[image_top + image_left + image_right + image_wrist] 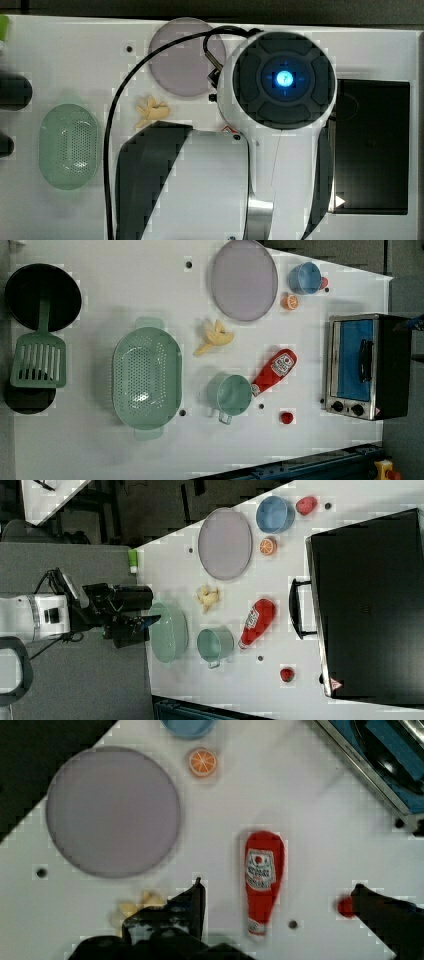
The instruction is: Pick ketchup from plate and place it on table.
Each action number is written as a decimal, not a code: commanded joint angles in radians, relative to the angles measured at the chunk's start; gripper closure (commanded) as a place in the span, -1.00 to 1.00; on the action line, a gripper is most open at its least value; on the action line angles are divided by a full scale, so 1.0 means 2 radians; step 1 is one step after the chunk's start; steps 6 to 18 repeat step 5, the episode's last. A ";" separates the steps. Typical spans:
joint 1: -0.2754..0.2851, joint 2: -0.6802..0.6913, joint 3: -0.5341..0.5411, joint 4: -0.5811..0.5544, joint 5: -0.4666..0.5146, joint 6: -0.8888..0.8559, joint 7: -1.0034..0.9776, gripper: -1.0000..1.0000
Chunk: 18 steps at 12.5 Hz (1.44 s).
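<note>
The ketchup is a slim red bottle lying flat on the white table, apart from the plate and beside a green cup. The pale grey-lilac plate has nothing on it. In the wrist view the ketchup lies lengthwise between my fingers, with the plate off to one side. My gripper is open and holds nothing, well above the table. In the right view the gripper only visually overlaps the green basket's edge, and the ketchup rests further to the right view's right.
A green perforated basket, a green cup and a yellow peeled banana sit mid-table. A blue bowl, an orange slice, a strawberry and a small red ball lie near a toaster oven.
</note>
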 commanded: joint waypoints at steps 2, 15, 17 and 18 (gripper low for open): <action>-0.002 0.011 0.004 0.013 0.003 -0.062 0.020 -1.00; -0.001 0.012 0.004 0.010 0.003 -0.060 0.020 -1.00; -0.001 0.012 0.004 0.010 0.003 -0.060 0.020 -1.00; -0.001 0.012 0.004 0.010 0.003 -0.060 0.020 -1.00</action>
